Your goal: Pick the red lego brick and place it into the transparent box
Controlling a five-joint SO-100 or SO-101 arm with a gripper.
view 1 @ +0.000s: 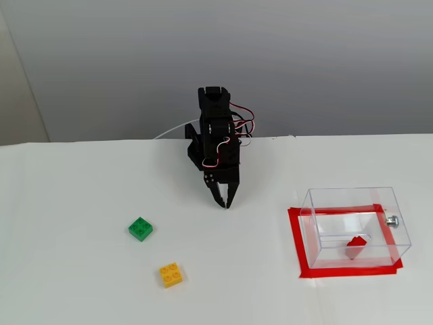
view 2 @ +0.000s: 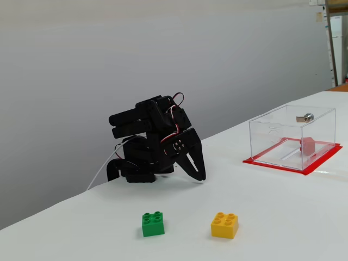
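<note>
Since the small bright red lego brick [view 1: 356, 246] already sits inside the clear plastic transparent box [view 1: 399, 227], well off to the right of the black two-finger gripper [view 1: 224, 203] in both fixed views, looks basically done. Jaws pinched together, holding nothing, tips pointing down near the table.

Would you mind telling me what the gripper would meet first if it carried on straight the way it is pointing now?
Most likely the bare white table. The gripper is shut and points down, tips just above the surface, and no brick lies beneath it in either fixed view.
</note>
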